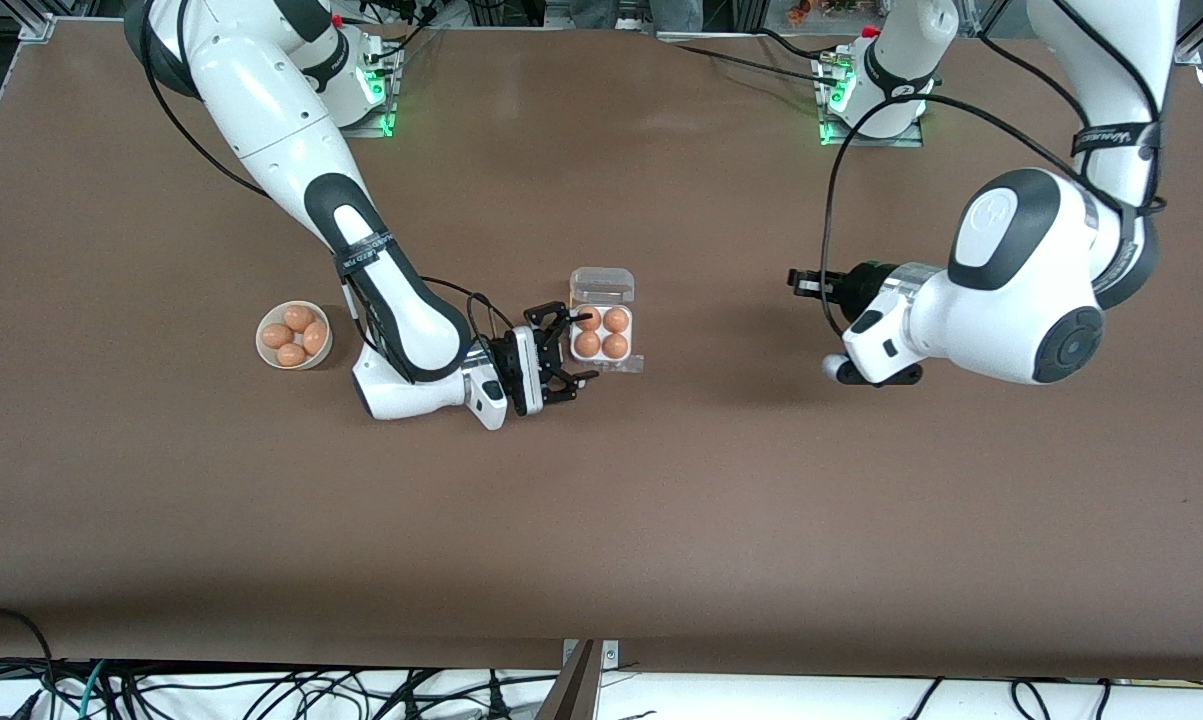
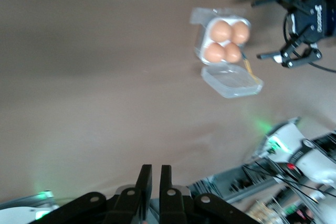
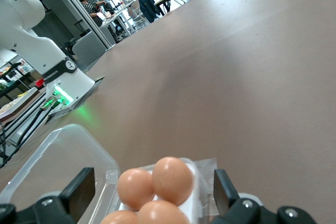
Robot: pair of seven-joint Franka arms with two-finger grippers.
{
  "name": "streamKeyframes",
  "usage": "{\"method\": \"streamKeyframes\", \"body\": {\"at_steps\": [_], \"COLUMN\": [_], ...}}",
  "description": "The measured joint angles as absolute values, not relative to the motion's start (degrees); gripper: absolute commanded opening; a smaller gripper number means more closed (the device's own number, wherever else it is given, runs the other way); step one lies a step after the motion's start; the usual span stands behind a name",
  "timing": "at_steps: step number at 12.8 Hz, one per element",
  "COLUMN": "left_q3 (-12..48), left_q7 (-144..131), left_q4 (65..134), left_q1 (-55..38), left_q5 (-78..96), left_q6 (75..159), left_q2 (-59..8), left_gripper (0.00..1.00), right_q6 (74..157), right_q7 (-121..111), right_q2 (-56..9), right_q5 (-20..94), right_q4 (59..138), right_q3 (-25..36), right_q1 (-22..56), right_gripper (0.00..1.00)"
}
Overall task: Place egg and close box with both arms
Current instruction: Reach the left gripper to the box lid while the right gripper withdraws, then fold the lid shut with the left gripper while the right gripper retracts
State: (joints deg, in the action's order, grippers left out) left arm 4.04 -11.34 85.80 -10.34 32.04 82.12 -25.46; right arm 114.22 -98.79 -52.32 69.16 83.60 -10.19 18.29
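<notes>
Front view: near the middle of the brown table (image 1: 661,500), the small clear-plastic box (image 1: 603,335) sits with four orange-brown eggs in its cells, its lid open; my right gripper (image 1: 564,353) hangs just beside it, released and empty; a round white bowl (image 1: 294,335) of eggs lies toward my right arm's end

Left wrist view: my left gripper (image 2: 155,179) is clenched on nothing, well apart from the box (image 2: 226,51)

Right wrist view: my spread fingers (image 3: 224,189) flank the box (image 3: 157,192)

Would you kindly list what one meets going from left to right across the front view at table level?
Bowl of eggs → right hand, open → box holding four eggs, lid open → left hand, shut.
</notes>
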Motion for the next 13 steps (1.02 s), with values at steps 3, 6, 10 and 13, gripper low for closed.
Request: {"method": "streamKeyframes", "body": {"at_steps": [3, 6, 10, 13], "left_q3": [4.33, 4.59, 4.62, 4.59], "left_q7": [-17.54, -25.12, -32.77, -35.55], "left_q4": [85.79, 85.72, 85.65, 85.65], "left_q1": [-16.17, -23.72, -31.45, -34.29], "left_q5": [34.39, 34.50, 34.51, 34.51], "left_q6": [85.77, 92.16, 95.17, 95.26], "left_q2": [-29.26, -32.46, -34.01, -35.43], "left_gripper": [0.10, 0.09, 0.08, 0.08], "right_q6": [111.67, 103.70, 88.96, 81.05], "right_q7": [-98.72, -98.12, -92.20, -89.01], "right_q2": [-52.30, -52.30, -52.29, -52.25], "right_q5": [65.77, 60.31, 51.78, 46.52], "right_q4": [79.95, 77.51, 72.60, 69.09], "right_q3": [-7.99, -5.69, -0.60, 4.34], "right_q1": [16.64, 12.63, 8.80, 7.90], "right_gripper": [1.00, 1.00, 1.00, 1.00]}}
